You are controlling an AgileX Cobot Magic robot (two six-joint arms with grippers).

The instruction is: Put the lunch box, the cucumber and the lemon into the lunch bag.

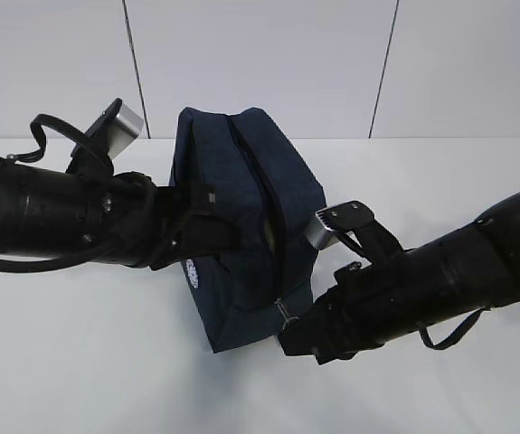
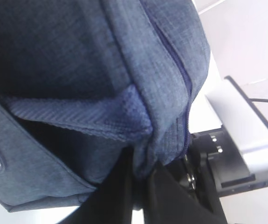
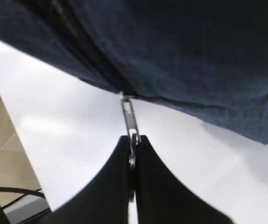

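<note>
The white bench [image 1: 106,362] carries the lunch bag [image 1: 241,181], a boxy dark navy fabric bag standing in the middle of the scene, with its zipper line [image 1: 264,199] running from the far top edge down toward the near bottom corner. Through a gap in that line a sliver of something pale shows inside; what it is cannot be told. The left arm [image 1: 42,212] reaches in from the left and the right arm [image 1: 449,271] from the right, both thick, black and crossing low over the bench. The left claw [image 2: 140,179] is pressed against the bag's left side; in the left wrist view its two black fingers [image 2: 115,196] stand closed tight on a fold of the navy fabric, just below the ribbed loop handle [image 2: 78,116] and beside the zipper seam. The right claw [image 3: 133,161] sits at the bag's near bottom corner; the right wrist view shows its fingers [image 3: 106,186] pinched together on the metal zipper pull [image 3: 130,119], which hangs stretched from the slider at the bag's edge down into the grip. A small white round logo [image 1: 193,272] marks the bag's left face, close to the left claw.
</note>
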